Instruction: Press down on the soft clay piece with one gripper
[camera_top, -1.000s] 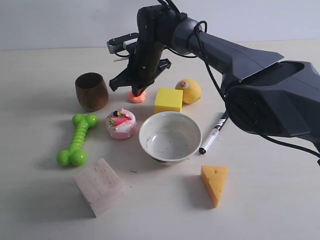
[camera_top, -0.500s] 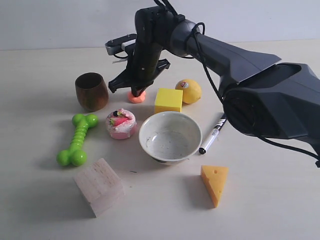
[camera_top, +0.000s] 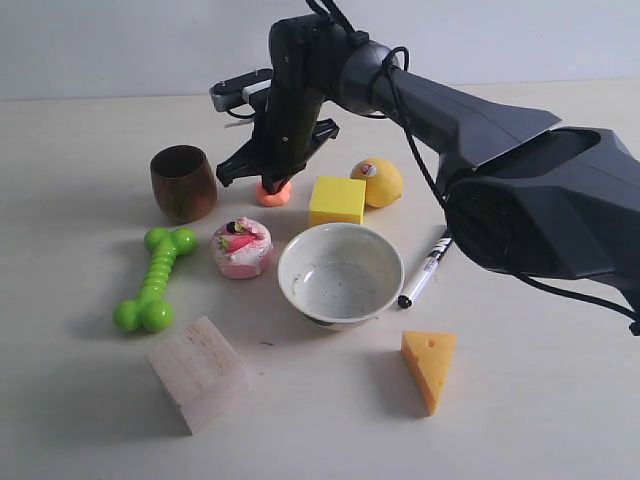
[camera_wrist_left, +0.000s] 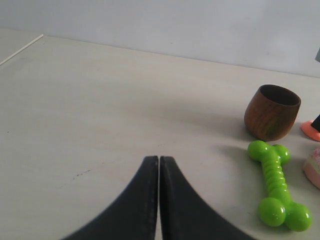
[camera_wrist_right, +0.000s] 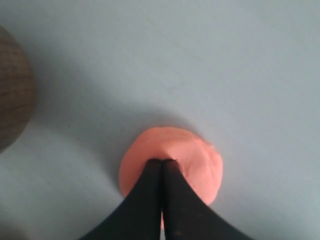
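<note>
The single soft clay piece (camera_wrist_right: 192, 160) is a roundish lump with no clear long axis, on the table (camera_top: 90, 140) at 11 o'clock from the one bowl (camera_top: 340, 275). The right gripper (camera_wrist_right: 161, 162), fingers pressed together, touches its top. One wooden cup (camera_top: 183, 183) sits at its 9 o'clock and one yellow cube (camera_top: 337, 200) at 3. The left gripper (camera_wrist_left: 159, 159) is likewise closed and empty.

On the desk (camera_top: 80, 150) we find the soft clay piece (camera_top: 273, 194) at the back, under the right gripper (camera_top: 272, 185), with the cup (camera_top: 183, 183) to its left and the cube (camera_top: 337, 200), then the lemon (camera_top: 377, 182), to its right. Before them lie the bone toy (camera_top: 156, 278), cake toy (camera_top: 242, 247), bowl (camera_top: 340, 273) and marker (camera_top: 427, 266), left to right. Nearest us, the block (camera_top: 198, 372) sits left, the cheese wedge (camera_top: 430, 369) right.
</note>
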